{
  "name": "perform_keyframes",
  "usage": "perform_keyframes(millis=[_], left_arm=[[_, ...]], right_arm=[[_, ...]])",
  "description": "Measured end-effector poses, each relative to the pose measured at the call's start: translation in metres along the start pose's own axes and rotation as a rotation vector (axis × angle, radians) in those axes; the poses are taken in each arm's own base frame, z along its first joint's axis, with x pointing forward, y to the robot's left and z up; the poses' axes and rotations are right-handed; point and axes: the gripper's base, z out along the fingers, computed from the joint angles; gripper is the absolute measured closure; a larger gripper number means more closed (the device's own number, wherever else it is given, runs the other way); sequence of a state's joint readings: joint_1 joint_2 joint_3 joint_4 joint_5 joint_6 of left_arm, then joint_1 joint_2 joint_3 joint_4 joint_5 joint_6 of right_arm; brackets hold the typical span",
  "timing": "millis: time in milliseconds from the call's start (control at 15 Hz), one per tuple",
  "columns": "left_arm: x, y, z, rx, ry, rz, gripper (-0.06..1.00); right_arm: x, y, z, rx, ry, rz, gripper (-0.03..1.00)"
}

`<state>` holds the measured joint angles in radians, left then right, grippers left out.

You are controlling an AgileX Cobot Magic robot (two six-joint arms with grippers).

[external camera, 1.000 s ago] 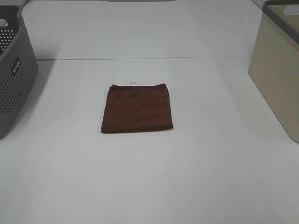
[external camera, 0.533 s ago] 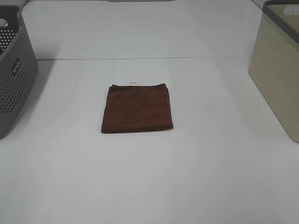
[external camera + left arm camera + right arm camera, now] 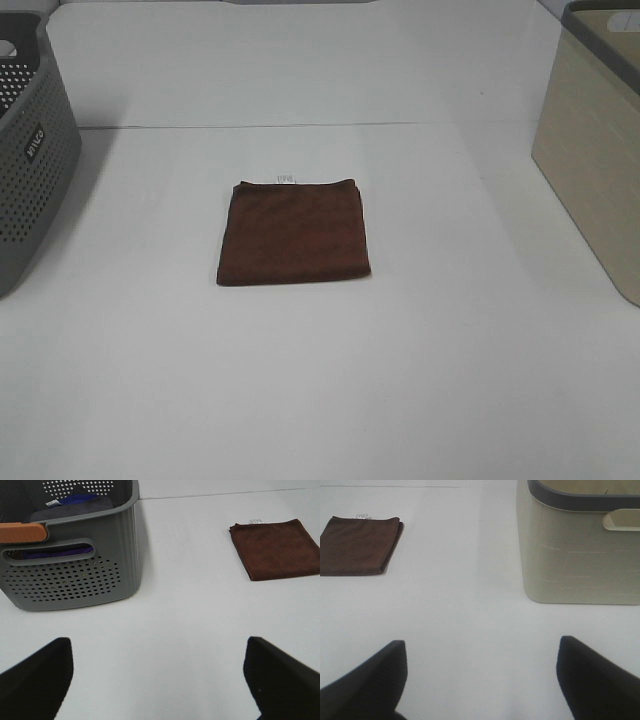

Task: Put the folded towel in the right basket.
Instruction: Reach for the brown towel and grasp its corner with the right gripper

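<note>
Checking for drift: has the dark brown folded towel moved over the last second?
No: the dark brown folded towel keeps its place below the table seam.

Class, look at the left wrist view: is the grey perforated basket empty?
No. The grey perforated basket holds a purple cloth, which shows over its rim and through its handle opening.

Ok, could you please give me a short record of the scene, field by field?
folded towel: flat on the table, mid-table, white tag at far edge, untouched
right basket: beige, at the table's right edge, apart from the towel
grey perforated basket: left edge, holds purple cloth
left gripper: open, holding nothing
right gripper: open, holding nothing
task: not yet begun
</note>
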<state>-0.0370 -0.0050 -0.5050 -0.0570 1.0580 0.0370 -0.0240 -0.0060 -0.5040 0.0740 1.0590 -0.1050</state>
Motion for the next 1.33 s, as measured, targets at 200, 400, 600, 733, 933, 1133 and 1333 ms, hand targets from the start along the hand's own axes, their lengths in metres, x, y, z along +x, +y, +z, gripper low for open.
perform_keyframes(millis=[200,400,600,733,933,1133,1333], left_arm=[[0.0000,0.0000,0.0000,0.000,0.000,0.000,0.07],[0.0000,0.0000,0.0000,0.000,0.000,0.000,0.07],[0.0000,0.0000,0.0000,0.000,0.000,0.000,0.07],[0.0000,0.0000,0.0000,0.000,0.000,0.000,0.07],[0.0000,0.0000,0.0000,0.000,0.000,0.000,0.07],[0.0000,0.0000,0.0000,0.000,0.000,0.000,0.07],[0.0000,0.0000,0.0000,0.000,0.000,0.000,0.07]], right_arm=[[0.0000,0.0000,0.0000,0.000,0.000,0.000,0.20],[0.0000,0.0000,0.0000,0.000,0.000,0.000,0.20],[0.0000,0.0000,0.0000,0.000,0.000,0.000,0.20],[0.0000,0.0000,0.0000,0.000,0.000,0.000,0.20],[0.0000,0.0000,0.0000,0.000,0.000,0.000,0.20],[0.0000,0.0000,0.0000,0.000,0.000,0.000,0.20],[0.0000,0.0000,0.0000,0.000,0.000,0.000,0.20]])
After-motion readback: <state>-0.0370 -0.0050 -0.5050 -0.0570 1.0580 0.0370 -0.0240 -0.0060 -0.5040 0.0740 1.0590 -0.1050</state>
